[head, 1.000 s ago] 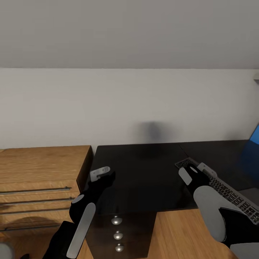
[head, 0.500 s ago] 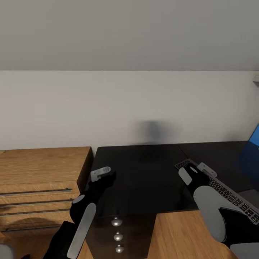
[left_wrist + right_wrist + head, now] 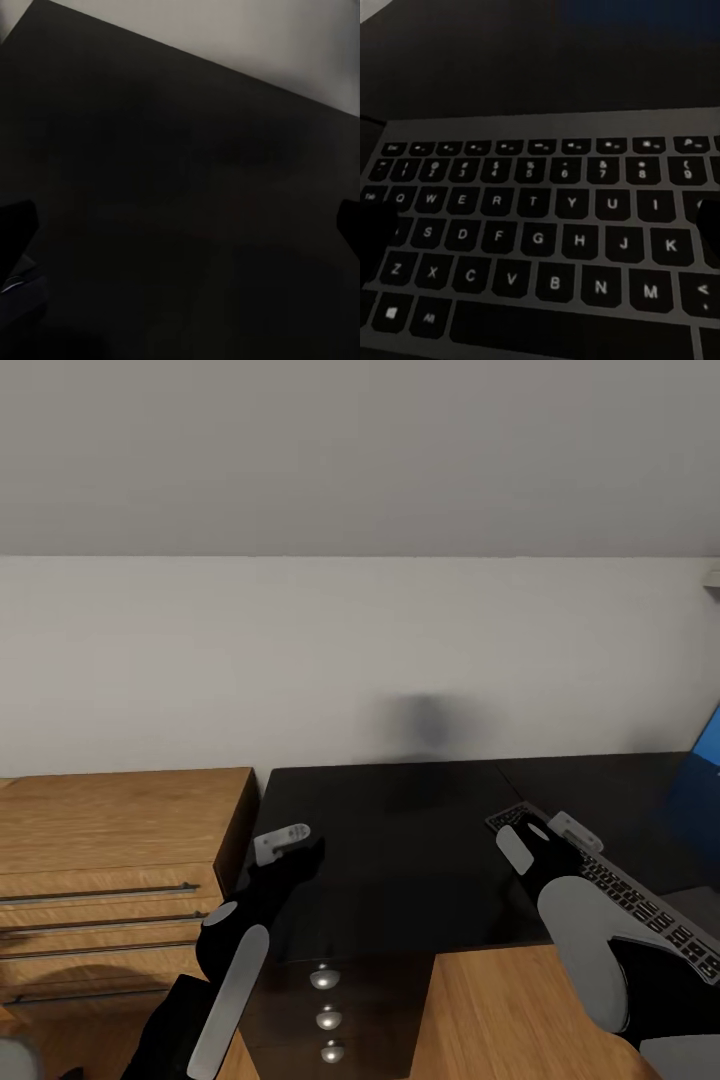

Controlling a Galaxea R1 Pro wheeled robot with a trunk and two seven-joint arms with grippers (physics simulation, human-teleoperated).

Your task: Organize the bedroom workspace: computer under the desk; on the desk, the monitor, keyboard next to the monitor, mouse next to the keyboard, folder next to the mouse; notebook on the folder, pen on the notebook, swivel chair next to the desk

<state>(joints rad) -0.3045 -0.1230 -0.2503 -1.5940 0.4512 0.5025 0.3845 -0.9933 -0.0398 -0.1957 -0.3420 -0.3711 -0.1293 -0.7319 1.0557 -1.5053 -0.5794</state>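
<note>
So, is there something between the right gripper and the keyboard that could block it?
Nothing visible does. The right gripper hangs directly over the keyboard, which lies on the desk. In the right wrist view the keys show plainly between the dark fingers, with no object in front of them.

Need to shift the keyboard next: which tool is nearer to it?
Right. The right tool hovers directly over the keyboard, keys close below in its wrist view. The left tool is across the desk, over its left part.
</note>
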